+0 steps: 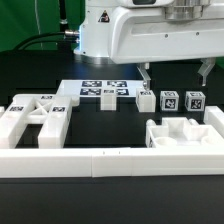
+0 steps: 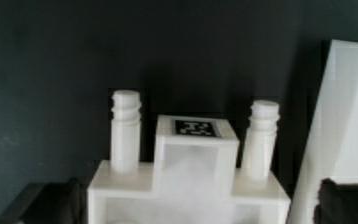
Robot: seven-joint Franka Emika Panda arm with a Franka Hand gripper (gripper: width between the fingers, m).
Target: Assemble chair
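Observation:
My gripper [image 1: 175,78] hangs open above the right part of the table. Its dark fingers [image 1: 146,76] stand wide apart over a white part with two pegs. In the wrist view the gripper [image 2: 197,208] straddles a white chair part [image 2: 190,165] with a tag on its raised middle and two round pegs, with a gap on each side. A white bar [image 2: 345,110] lies beside that part. A large white frame part [image 1: 35,120] lies at the exterior view's left. A blocky notched part [image 1: 185,133] sits at the front right.
The marker board [image 1: 100,91] lies flat in the middle behind the parts. A long low white border wall [image 1: 110,162] runs along the front edge. The white robot arm [image 1: 130,30] fills the top of the exterior view.

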